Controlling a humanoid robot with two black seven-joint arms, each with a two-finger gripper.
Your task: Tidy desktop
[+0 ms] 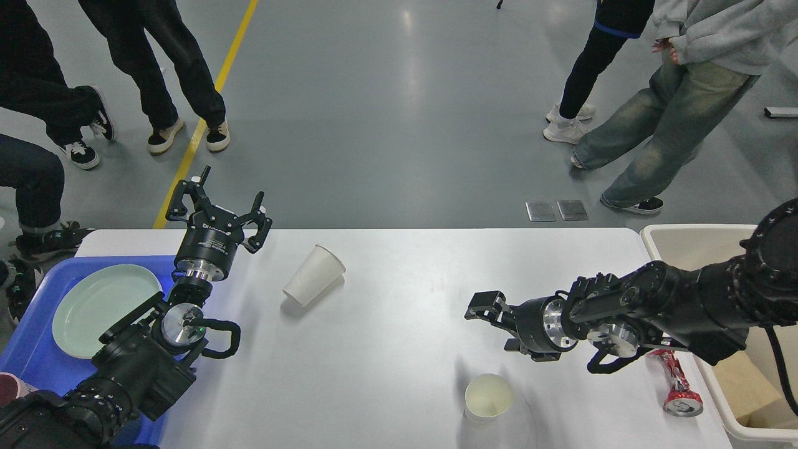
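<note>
The white desktop [399,280] fills the lower half of the head view. A white paper cup [313,275] lies tipped on its side at the middle left, its mouth toward the far right. A second paper cup [489,399] stands upright near the front edge. A crushed red can [676,386] lies at the front right. My left gripper [218,202] is open and empty, raised over the far left edge. My right gripper [499,327] is open and empty, pointing left just above and beyond the upright cup, apart from it.
A blue tray [31,349] holding a pale green plate [103,308] sits at the left under my left arm. A beige bin [698,240] stands off the table's right end. Several people stand on the floor beyond the table.
</note>
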